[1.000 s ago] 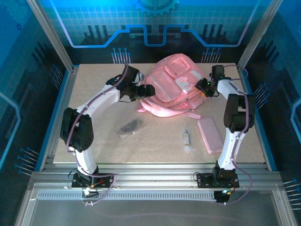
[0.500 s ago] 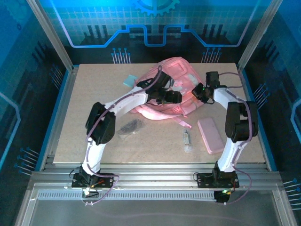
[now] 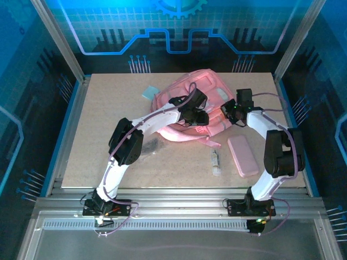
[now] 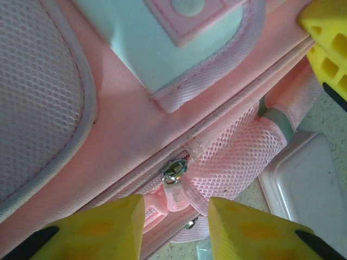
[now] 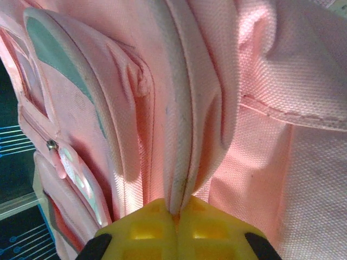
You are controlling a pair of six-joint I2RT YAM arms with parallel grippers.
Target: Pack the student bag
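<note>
- A second ago the left gripper (image 4: 176, 208) was at the 9 o'clock side of the student bag (image 3: 209, 81). Now it is over the bag's 6 o'clock edge. Its fingers are spread a bit, with a zip pull (image 4: 172, 189) in the gap.
- The bag lies at the 12 o'clock end of the table (image 3: 97, 135).
- The right gripper (image 5: 174, 211), at the bag's 4 o'clock, has closed and pinches a fold of the bag.
- A dark thing (image 3: 153, 144) is half hidden by the left arm and hard to make out.
</note>
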